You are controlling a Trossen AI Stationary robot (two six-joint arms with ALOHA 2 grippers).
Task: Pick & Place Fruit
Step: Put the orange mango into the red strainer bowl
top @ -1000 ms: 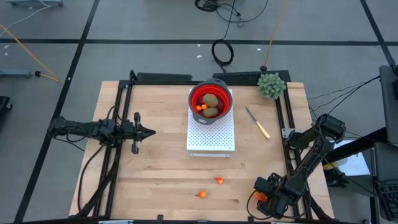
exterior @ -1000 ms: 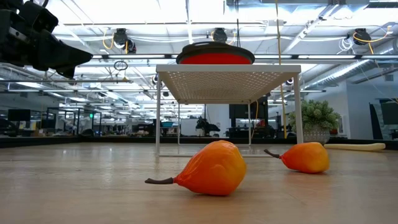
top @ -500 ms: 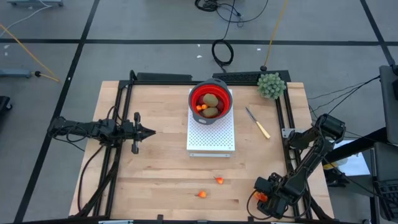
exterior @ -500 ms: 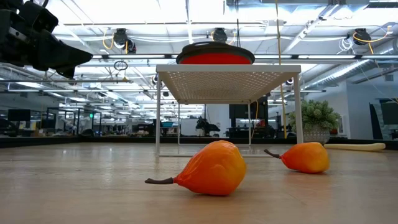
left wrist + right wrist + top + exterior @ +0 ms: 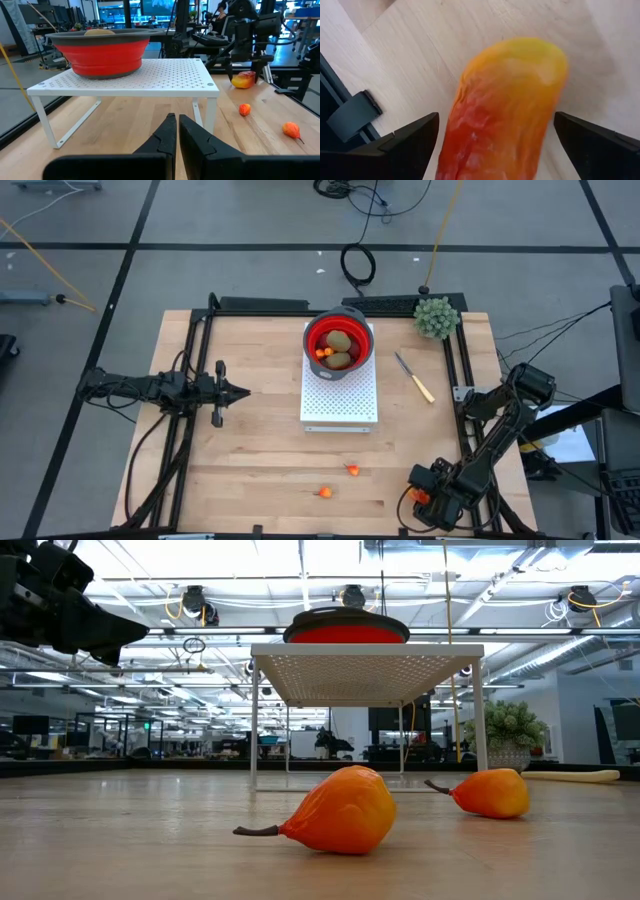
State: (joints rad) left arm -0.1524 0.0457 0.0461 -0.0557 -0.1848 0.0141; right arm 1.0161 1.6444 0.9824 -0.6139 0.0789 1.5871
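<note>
Butcher-block table in an open workshop, fruit half sorted.

The pale wooden table (image 5: pixel 250 450) stands on grey floor; ceiling lights and desks show beyond it. One white perforated metal rack (image 5: pixel 340 395) carries one red collapsible bowl (image 5: pixel 340 342) holding two brown-green ovals (image 5: pixel 340 340) and tiny orange pieces. Two small orange pear-shaped fruits (image 5: pixel 340 812) with stems lie on the bare wood. The right gripper (image 5: pixel 495 135), spread wide at the near right corner, straddles one larger red-orange oblong (image 5: pixel 505 110) with a waxy skin. The left gripper (image 5: pixel 175 131) hovers clenched, empty, at the table's left.

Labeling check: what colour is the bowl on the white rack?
Red with a dark grey rim, bowl; clearest in left wrist view.
</note>
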